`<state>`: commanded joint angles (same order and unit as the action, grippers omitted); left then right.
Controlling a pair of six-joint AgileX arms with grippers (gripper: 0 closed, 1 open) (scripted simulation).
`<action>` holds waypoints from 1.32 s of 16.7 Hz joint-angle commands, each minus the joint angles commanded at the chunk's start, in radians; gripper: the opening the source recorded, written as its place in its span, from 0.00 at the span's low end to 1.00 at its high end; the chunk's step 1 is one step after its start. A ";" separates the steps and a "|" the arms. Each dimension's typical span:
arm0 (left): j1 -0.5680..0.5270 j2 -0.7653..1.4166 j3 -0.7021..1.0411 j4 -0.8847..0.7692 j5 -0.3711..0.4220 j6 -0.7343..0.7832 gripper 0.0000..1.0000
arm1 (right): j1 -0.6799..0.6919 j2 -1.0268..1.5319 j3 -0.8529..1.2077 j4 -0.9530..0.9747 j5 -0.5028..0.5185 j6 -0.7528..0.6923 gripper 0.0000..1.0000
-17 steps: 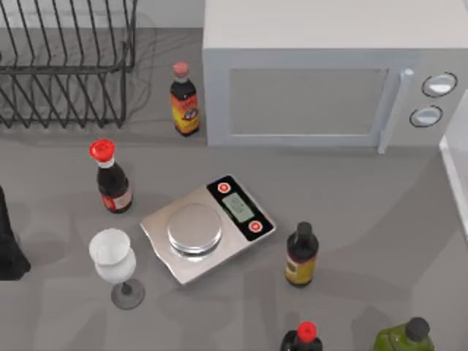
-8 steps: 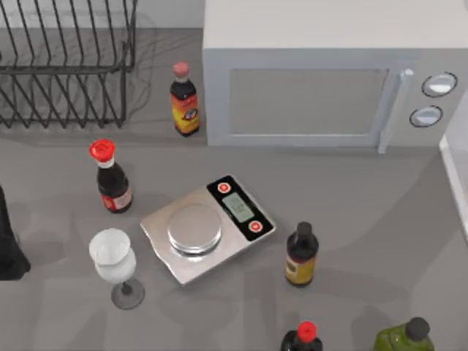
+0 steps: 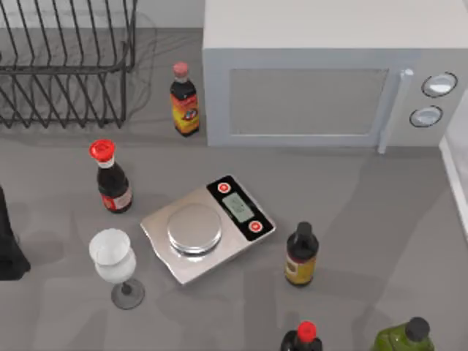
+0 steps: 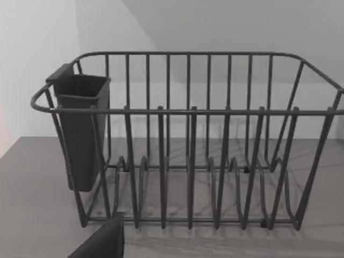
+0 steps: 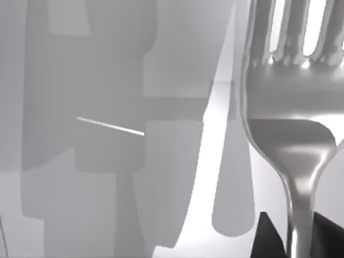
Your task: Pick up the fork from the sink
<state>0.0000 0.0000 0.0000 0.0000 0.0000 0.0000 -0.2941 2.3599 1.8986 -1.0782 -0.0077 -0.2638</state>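
Note:
The fork point(image 5: 293, 134) is a shiny silver utensil seen very close in the right wrist view, tines pointing away and the handle running back toward the camera. My right gripper point(image 5: 298, 234) is shut on the fork's handle, with a dark finger point(image 5: 267, 239) on either side of it. Behind the fork lie the pale grey surfaces of the sink point(image 5: 107, 161). My left arm point(image 3: 7, 245) rests at the table's left edge. A dark part of the left gripper point(image 4: 102, 242) faces the wire dish rack point(image 4: 188, 161).
On the table stand a microwave point(image 3: 322, 80), a kitchen scale point(image 3: 208, 227), a wine glass point(image 3: 113, 259), several sauce bottles point(image 3: 113, 179) and a green bottle point(image 3: 406, 336). The dish rack point(image 3: 66, 66) fills the back left. A pale rim point(image 3: 457, 183) runs along the right edge.
Soft shadows on the right part of the table have shifted slightly. The objects on the table and my left arm have not moved.

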 joint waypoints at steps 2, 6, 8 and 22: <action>0.000 0.000 0.000 0.000 0.000 0.000 1.00 | 0.000 -0.039 0.050 -0.089 0.000 0.000 0.00; 0.000 0.000 0.000 0.000 0.000 0.000 1.00 | 0.000 -0.073 0.087 -0.145 -0.001 0.000 0.00; 0.000 0.000 0.000 0.000 0.000 0.000 1.00 | 0.002 -0.070 0.085 -0.143 -0.001 0.001 0.00; 0.000 0.000 0.000 0.000 0.000 0.000 1.00 | 0.599 -0.747 -0.503 -0.256 0.009 0.581 0.00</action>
<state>0.0000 0.0000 0.0000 0.0000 0.0000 0.0000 0.3046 1.6128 1.3953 -1.3346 0.0015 0.3176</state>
